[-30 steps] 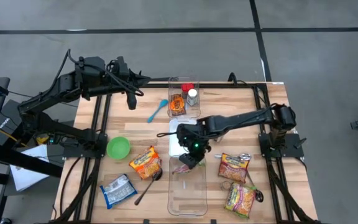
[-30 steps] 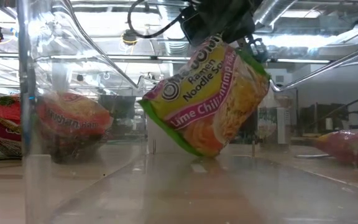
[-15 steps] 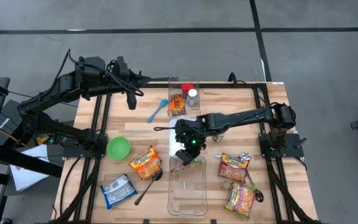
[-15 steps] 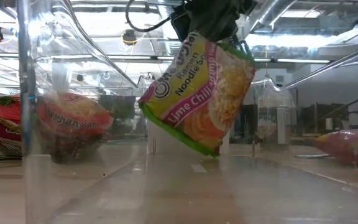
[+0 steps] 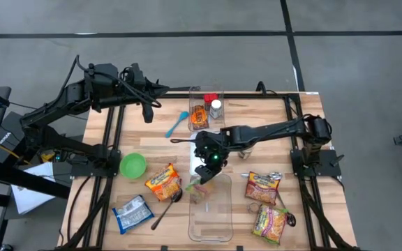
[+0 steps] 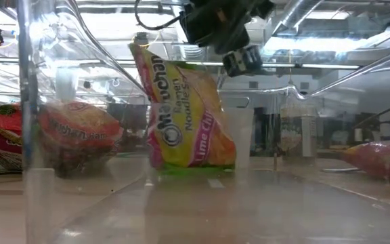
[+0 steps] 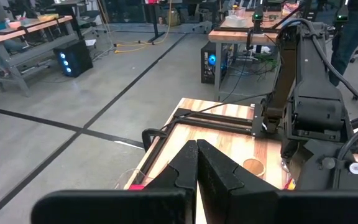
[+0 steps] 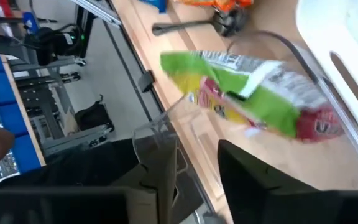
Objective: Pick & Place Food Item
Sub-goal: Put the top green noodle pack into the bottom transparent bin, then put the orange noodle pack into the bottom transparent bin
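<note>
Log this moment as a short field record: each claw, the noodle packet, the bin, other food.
right claw: open, just above the packet, over the near clear bin
left claw: shut, parked off the table's far left corner
green and pink ramen noodle packet: standing on edge inside the bin, free of the claw
clear plastic rectangular bin: near middle of the wooden table, holds only that packet
second clear bin: far side, holds an orange packet and small jars
other packets: two right of the near bin, two to its left
</note>
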Controlling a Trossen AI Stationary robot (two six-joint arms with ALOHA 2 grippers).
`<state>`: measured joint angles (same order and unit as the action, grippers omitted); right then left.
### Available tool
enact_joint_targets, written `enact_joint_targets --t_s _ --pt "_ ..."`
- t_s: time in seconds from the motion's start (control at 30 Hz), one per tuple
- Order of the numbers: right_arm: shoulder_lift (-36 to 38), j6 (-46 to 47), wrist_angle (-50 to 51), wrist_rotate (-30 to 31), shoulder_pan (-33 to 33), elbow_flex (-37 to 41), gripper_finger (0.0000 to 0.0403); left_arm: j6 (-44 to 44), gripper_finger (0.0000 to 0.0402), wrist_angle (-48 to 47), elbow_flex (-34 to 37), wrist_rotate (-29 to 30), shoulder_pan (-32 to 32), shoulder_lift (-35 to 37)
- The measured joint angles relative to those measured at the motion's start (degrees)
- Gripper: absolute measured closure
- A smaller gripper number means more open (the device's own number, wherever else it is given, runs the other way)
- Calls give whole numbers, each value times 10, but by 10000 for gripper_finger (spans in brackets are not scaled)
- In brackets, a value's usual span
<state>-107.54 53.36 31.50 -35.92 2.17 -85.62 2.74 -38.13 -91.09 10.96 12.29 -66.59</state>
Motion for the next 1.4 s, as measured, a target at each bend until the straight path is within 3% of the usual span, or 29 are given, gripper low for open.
enact_joint_targets --t_s 0.3,0.5,0.93,1.13,1.27,1.4 --pt "5 5 -57 8 -5 -1 285 0 399 -1 0 -2 0 0" --pt "30 -48 -38 48 4 -14 287 0 399 -9 0 -2 0 0" --pt "209 -116 99 235 12 -15 287 -12 399 -133 0 -43 -1 0" --pt "289 -109 100 305 12 -15 287 -46 398 -150 0 -69 -25 0" --pt "324 -109 114 339 12 -15 287 -46 380 -150 -1 -74 -55 -12" --pt "352 -114 139 362 3 -15 287 -46 328 -116 0 -119 -73 -41"
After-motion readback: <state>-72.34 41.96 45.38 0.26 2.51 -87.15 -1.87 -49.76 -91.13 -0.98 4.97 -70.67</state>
